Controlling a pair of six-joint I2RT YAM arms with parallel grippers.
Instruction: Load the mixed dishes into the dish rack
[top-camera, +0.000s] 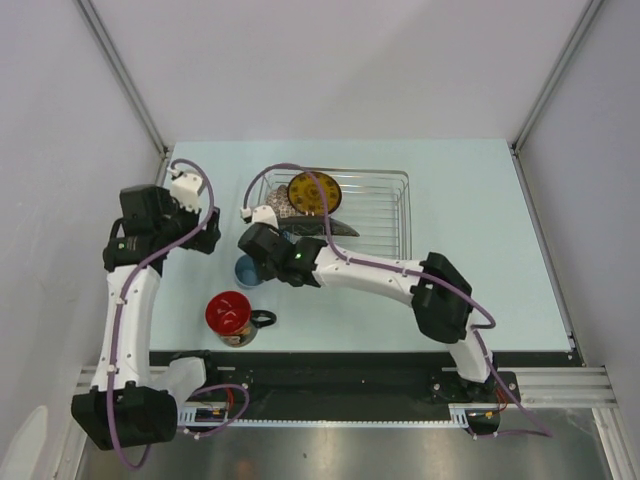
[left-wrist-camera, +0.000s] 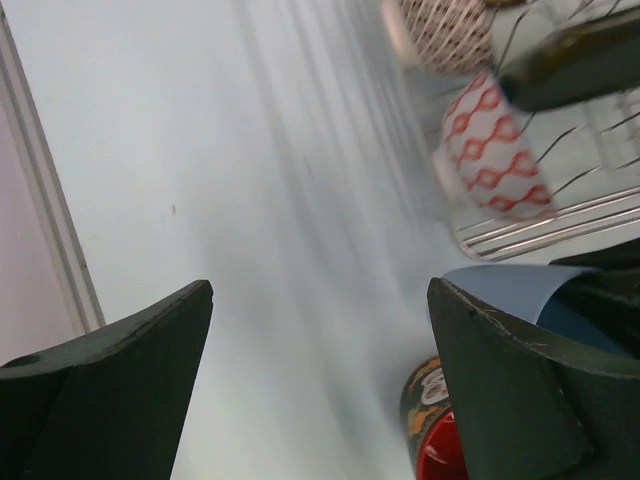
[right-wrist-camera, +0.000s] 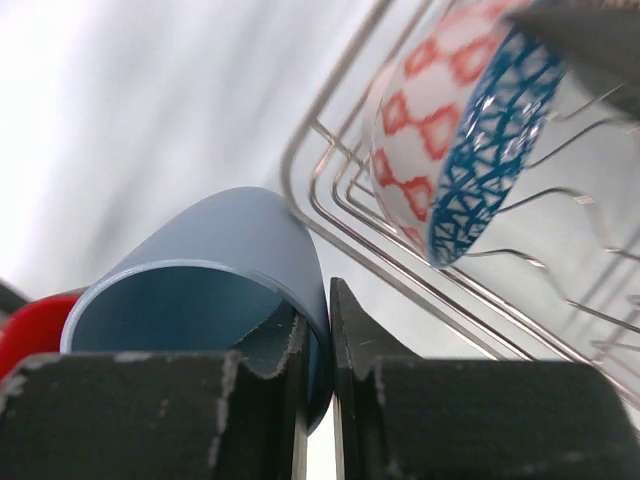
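Light-blue cup (right-wrist-camera: 200, 250): centre-left in top view, beside dish rack (top-camera: 385, 220); mouth toward right wrist camera, axis tilted. Right gripper (right-wrist-camera: 318, 300) pinches its rim. Left gripper (left-wrist-camera: 320, 290) spread wide, empty. Pale-blue tabletop (top-camera: 480, 290); white walls (top-camera: 330, 60).

Pale blue table (top-camera: 480, 200) enclosed by plain white walls (top-camera: 340, 60), evenly lit.

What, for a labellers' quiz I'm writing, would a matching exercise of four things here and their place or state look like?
Things:
1 blue cup
2 red mug
3 plate
4 left gripper

Places or states:
A open, holding nothing
B inside the dish rack
C on the table, outside the rack
D pinched at its wall by the right gripper

Pairs: 1-D, 2-C, 3-B, 4-A
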